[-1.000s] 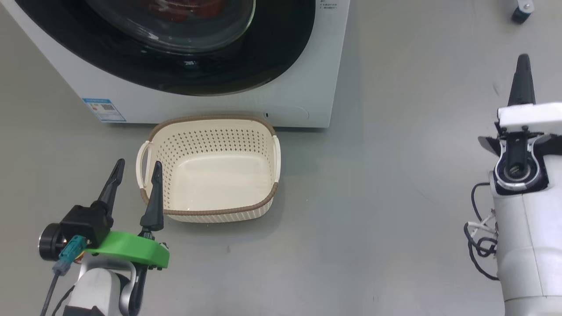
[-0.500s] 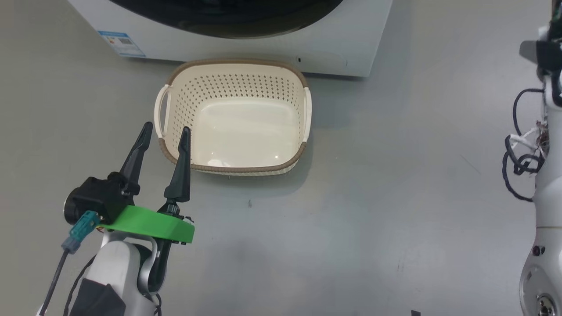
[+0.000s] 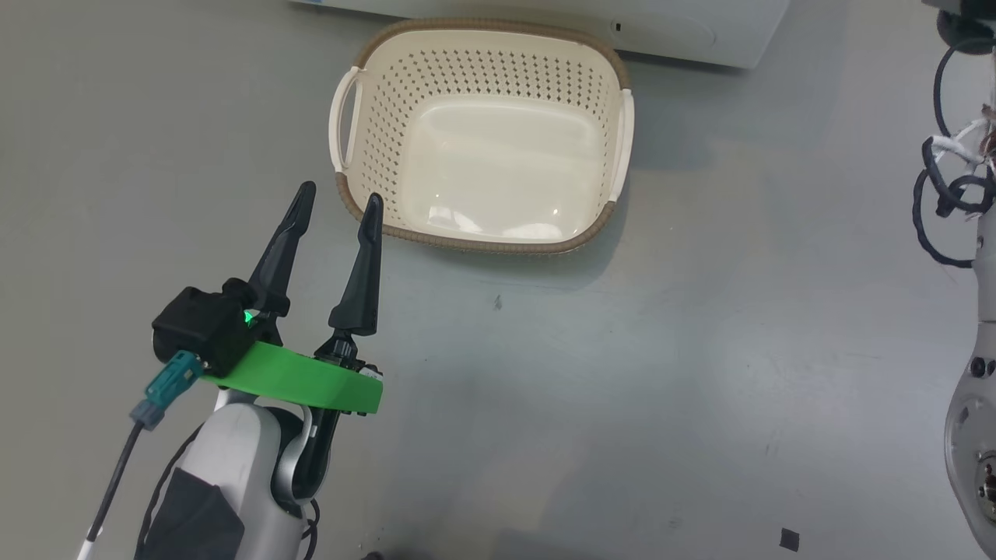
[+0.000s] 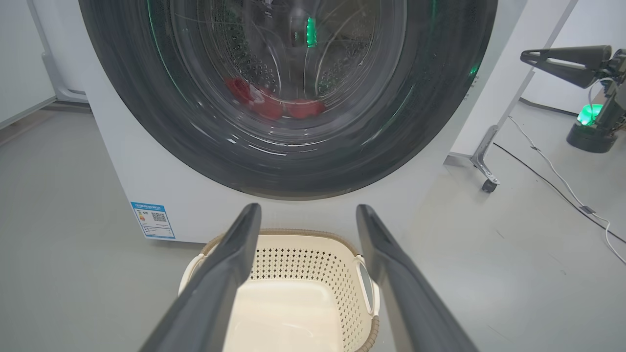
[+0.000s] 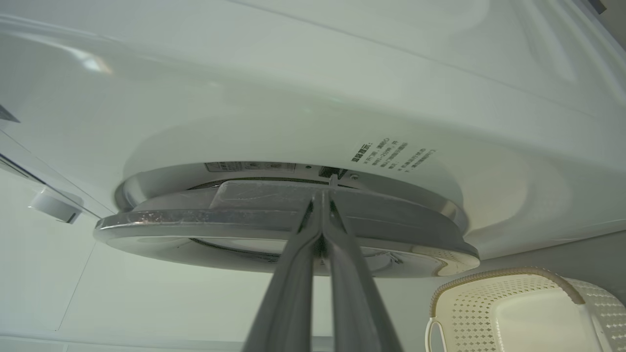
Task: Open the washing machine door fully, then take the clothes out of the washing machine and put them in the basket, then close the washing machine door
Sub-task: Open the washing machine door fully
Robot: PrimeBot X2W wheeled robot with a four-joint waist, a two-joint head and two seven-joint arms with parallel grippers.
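The cream basket [image 3: 498, 243] sits on the grey floor against the foot of the white washing machine [image 3: 700, 31]. My left gripper [image 3: 340, 193] hangs open and holds nothing, just short of the basket's near left corner. In the left wrist view its fingers [image 4: 308, 208] frame the basket [image 4: 274, 233] and the washing machine door [image 4: 146, 122], which lies against the machine's front. Red clothes [image 4: 274, 102] show through the glass. My right gripper [image 4: 523, 56] is shut with nothing in it, off to the door's right. Its tips [image 5: 323, 193] point at the door's rim edge [image 5: 195, 220].
My right forearm with looped black cables [image 3: 953, 179] runs down the head view's right edge. A castor leg of a white frame [image 4: 486, 168], a floor cable [image 4: 552, 171] and my right gripper's black camera with a green light [image 4: 589, 132] show right of the machine.
The head camera has tipped down: the machine has slid off the top and the basket sits higher and further right. The right gripper's finger has left that view. Both grippers keep their states.
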